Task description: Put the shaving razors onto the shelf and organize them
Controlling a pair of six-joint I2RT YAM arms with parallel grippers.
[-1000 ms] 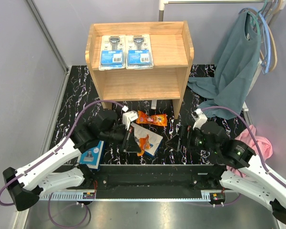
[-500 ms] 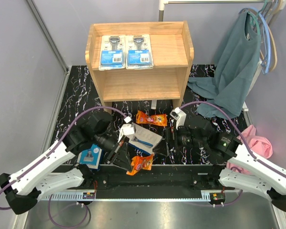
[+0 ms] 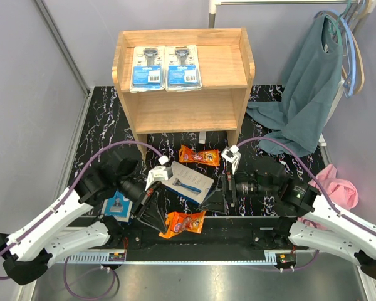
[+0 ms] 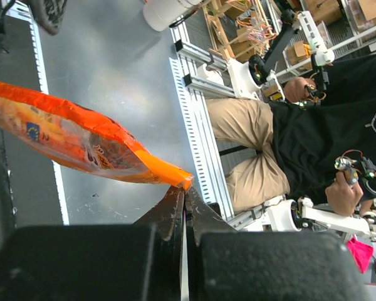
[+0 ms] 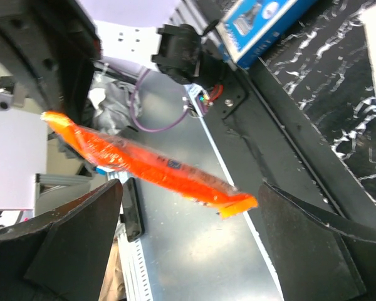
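Room on the right of the shelf.
Blister packs fill the top tier's left; lower tier bare. Orange packet and flat box lie before it.

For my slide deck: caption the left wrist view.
Left gripper, fingers shut, pinches one corner of the glossy orange packet in mid-air.

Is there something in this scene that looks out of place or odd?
Yes. The left gripper pinches one orange packet only by its corner, so it hangs slanted in the air at the table's near edge. Also, a teal garment drapes onto the table's far right corner.
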